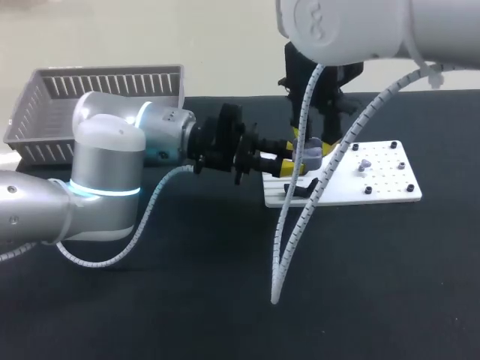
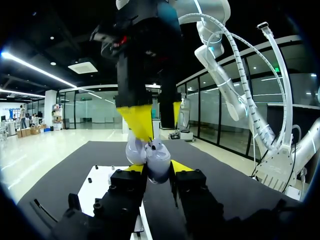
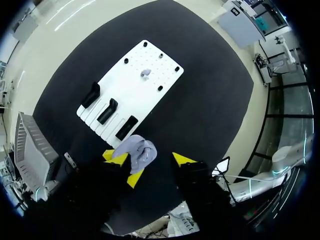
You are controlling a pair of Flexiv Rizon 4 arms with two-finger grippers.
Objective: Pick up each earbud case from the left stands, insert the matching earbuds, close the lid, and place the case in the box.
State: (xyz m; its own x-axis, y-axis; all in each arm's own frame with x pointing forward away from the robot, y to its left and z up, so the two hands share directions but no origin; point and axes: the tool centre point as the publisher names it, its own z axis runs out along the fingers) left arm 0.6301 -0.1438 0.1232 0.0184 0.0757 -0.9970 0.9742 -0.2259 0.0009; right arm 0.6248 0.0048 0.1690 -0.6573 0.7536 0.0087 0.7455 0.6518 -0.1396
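The lavender earbud case (image 2: 159,160) hangs in the air just above the white board (image 3: 135,87), over the end of the board that carries the three black stands (image 3: 107,111); none of those stands has a case on it. The left claw (image 1: 289,163) reaches in level towards that end of the board and is clamped on the case; both yellow tips press its sides, with a narrow gap filled by the case. From the left wrist the case shows two rounded lobes, side by side; whether the lid is fully raised I cannot tell. The right claw (image 3: 152,161) hangs point-down over the same end of the board; its fingers stand wide, one yellow finger (image 2: 137,122) against the case, the other clear of it. A single lavender earbud (image 3: 145,73) lies on the board's far half, away from the stands, among small black pegs. The grey slatted box (image 1: 105,82) sits well apart from the board, beyond its stand end, at the far edge of the black counter (image 1: 225,300). A white coiled cable from the right arm hangs down in front of the board.
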